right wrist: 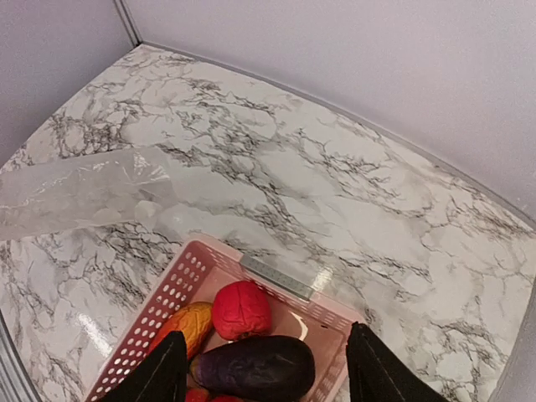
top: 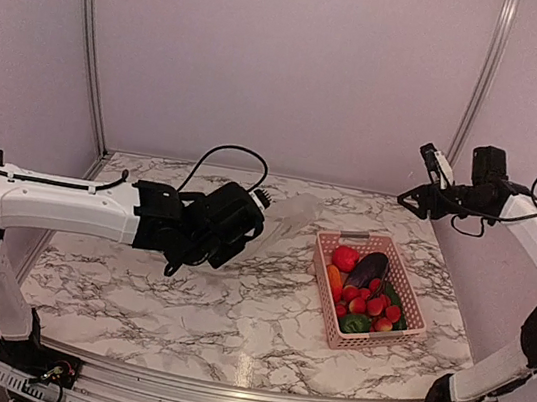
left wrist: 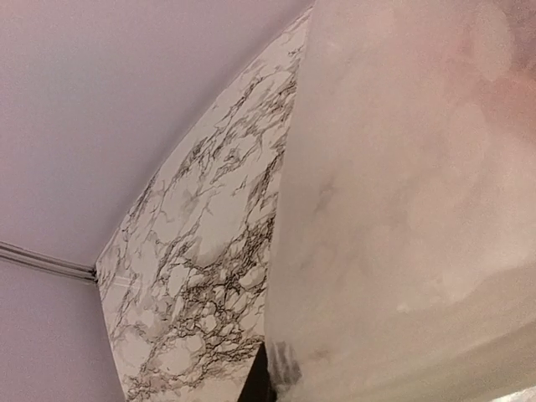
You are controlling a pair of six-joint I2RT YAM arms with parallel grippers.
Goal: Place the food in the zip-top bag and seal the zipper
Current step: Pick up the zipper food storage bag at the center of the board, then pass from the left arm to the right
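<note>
The left tool (top: 263, 205) is clenched on one edge of the zip-top bag (top: 292, 215) and seems to hold it well above the surface (top: 232, 307), probably to present its mouth. The bag is clear, limp and faintly dotted. The food (top: 365, 288) lies in the pink basket (top: 325, 260). The right tool (top: 420, 199) hangs above it, released and empty.

pink basket (right wrist: 179, 290) holding eggplant (right wrist: 251, 367), red fruit (right wrist: 241, 310), clear bag (right wrist: 84, 191) near

We count one zip-top bag (top: 292, 215); one pink basket (top: 354, 237) at 4 o'clock of it; inside: one red round fruit (top: 345, 258); one eggplant (top: 367, 269); one carrot (top: 334, 280); one green pepper (top: 354, 323); small red berries (top: 375, 305), about six, too crowded to count exactly.
</note>
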